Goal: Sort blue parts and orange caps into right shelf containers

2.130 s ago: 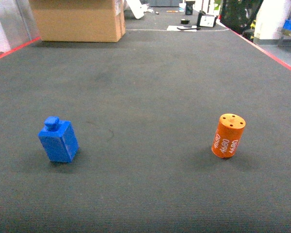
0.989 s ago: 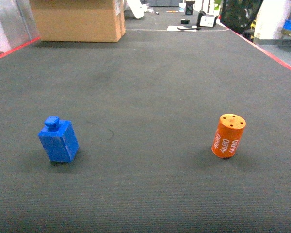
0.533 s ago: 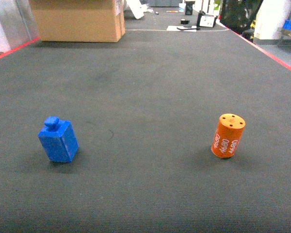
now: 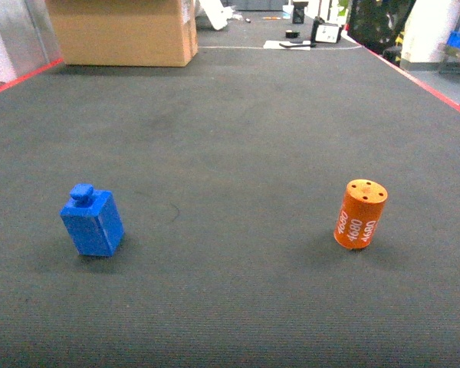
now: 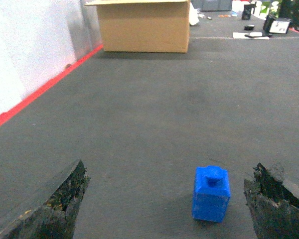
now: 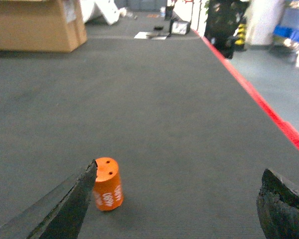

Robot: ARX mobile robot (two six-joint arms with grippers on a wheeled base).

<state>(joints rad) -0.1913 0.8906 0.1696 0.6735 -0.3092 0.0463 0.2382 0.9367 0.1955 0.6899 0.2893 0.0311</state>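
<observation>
Orange cap [image 4: 361, 214] upright on dark bench [image 4: 238, 146], right of centre, 4 small holes in top face, white digits on side. Blue part [image 4: 92, 220] upright well apart to the left, small knob on top. Left tool [image 5: 167, 201] spread wide, blue part ahead between its fingers, untouched. Right tool [image 6: 177, 204] likewise released, orange cap just beyond its left finger [image 6: 65, 206]. Cardboard box [image 4: 123, 31] at bench's far left.

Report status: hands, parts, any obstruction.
Left hand open, blue part ahead between its fingers, untouched. Right hand open, orange cap upright by its left finger. Nothing blocking either.
</observation>
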